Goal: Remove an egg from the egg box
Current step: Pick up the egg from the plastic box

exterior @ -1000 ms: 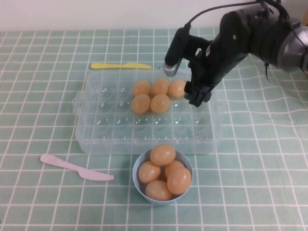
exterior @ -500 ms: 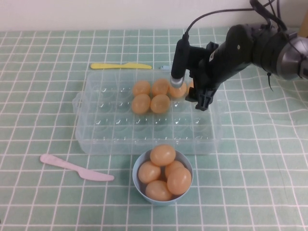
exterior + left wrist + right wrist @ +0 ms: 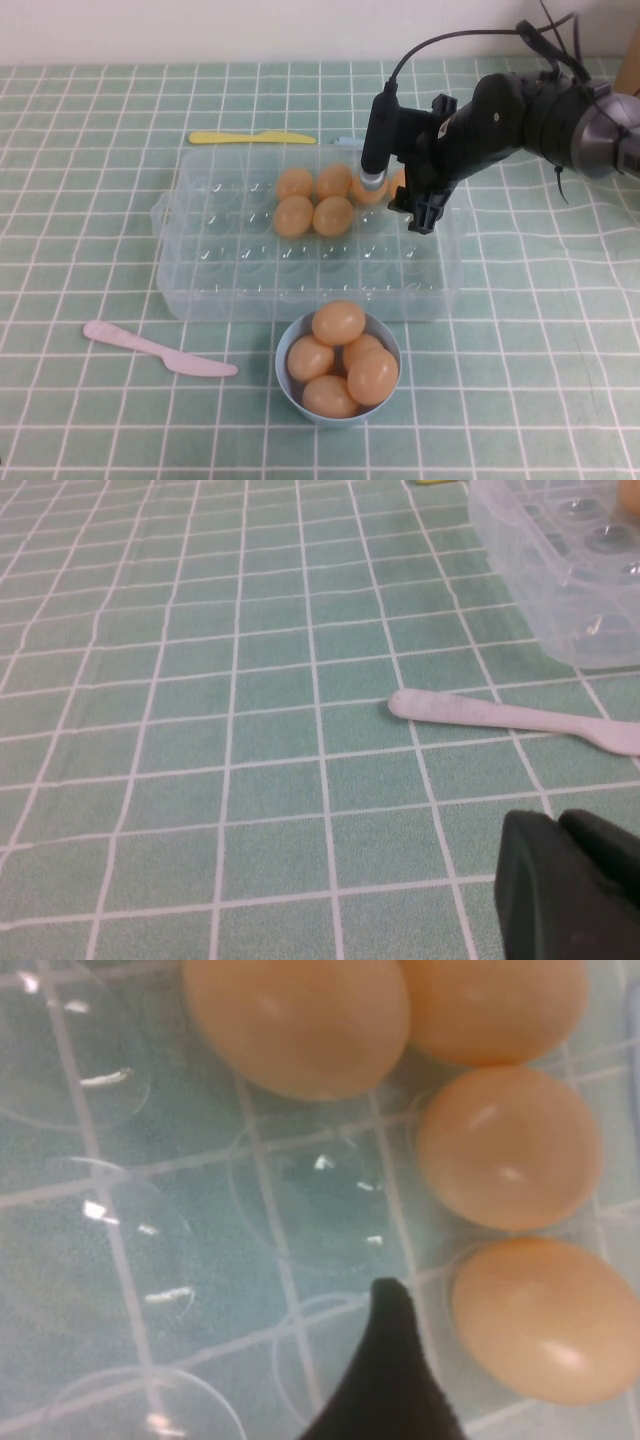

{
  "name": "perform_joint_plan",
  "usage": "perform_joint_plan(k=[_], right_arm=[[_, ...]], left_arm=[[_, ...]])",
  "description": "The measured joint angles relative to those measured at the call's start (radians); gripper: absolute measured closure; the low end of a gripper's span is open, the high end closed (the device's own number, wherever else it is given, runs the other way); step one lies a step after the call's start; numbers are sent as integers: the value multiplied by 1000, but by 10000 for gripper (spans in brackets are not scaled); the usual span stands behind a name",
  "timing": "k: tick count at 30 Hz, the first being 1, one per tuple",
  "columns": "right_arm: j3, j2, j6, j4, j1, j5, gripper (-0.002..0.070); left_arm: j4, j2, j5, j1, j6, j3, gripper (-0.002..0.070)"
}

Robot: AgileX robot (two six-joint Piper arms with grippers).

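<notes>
Right pincer hangs low over box at its far-right cells, beside egg; it is apart. Left pincer is parked near-left, shut. Egg looks light, slick, rounded: we'd grip across the middle, gently.

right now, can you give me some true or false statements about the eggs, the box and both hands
1. The right hand is down over the egg box, by the rightmost egg. True.
2. The blue bowl is empty. False: it holds several eggs.
3. The pink knife lies inside the egg box. False: it lies on the cloth outside it, toward the robot's left.
4. A yellow knife lies beyond the far side of the box. True.
5. The left hand is holding an egg. False: it sits over the cloth near the pink knife, holding nothing visible.
</notes>
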Motion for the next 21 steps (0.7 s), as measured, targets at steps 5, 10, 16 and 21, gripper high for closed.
perform_joint_plan(k=[5,10,16,21], right_arm=[[4,17,0,-4,0,-10,200],[4,27,0,-9,0,-38,200],[5,41,0,-9,-5,-68,200],[6,50,0,-11,-13,-78,200]], left_arm=[[0,0,0,0,0,0,678],[0,0,0,0,0,0,678],[0,0,0,0,0,0,678],[0,0,0,0,0,0,678]])
